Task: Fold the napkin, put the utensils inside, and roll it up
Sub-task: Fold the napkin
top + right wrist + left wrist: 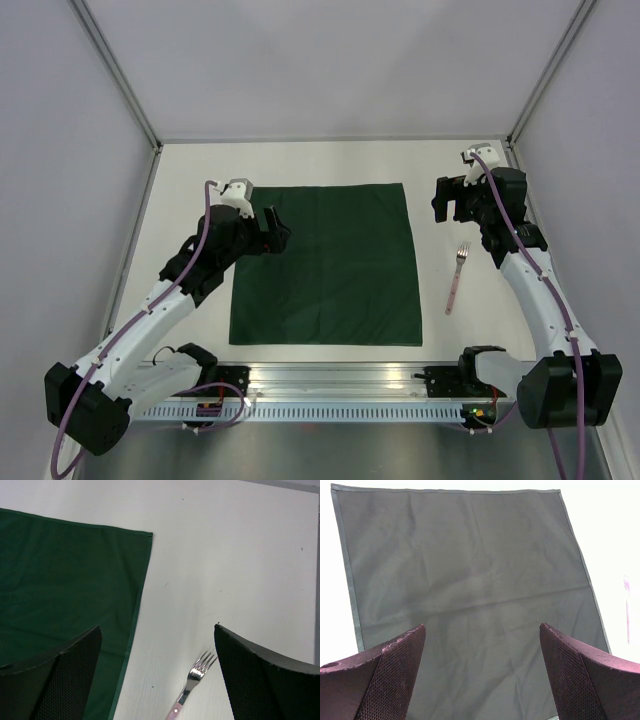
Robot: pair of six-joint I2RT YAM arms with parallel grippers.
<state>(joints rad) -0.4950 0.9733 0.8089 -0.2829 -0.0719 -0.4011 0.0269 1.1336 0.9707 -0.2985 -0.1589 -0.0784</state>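
The dark green napkin point(325, 265) lies flat and unfolded in the middle of the table; it fills the left wrist view point(470, 580) and shows in the right wrist view point(60, 580). The fork point(456, 277), pink handle and metal tines, lies on the table to the napkin's right, tines pointing away; its tines show in the right wrist view point(197, 672). My left gripper point(270, 232) hovers open and empty over the napkin's left part point(482, 670). My right gripper point(445, 200) is open and empty above the table beyond the fork point(157, 675).
The white table point(330, 160) has raised walls at the back and sides. A metal rail point(340, 385) with the arm bases runs along the near edge.
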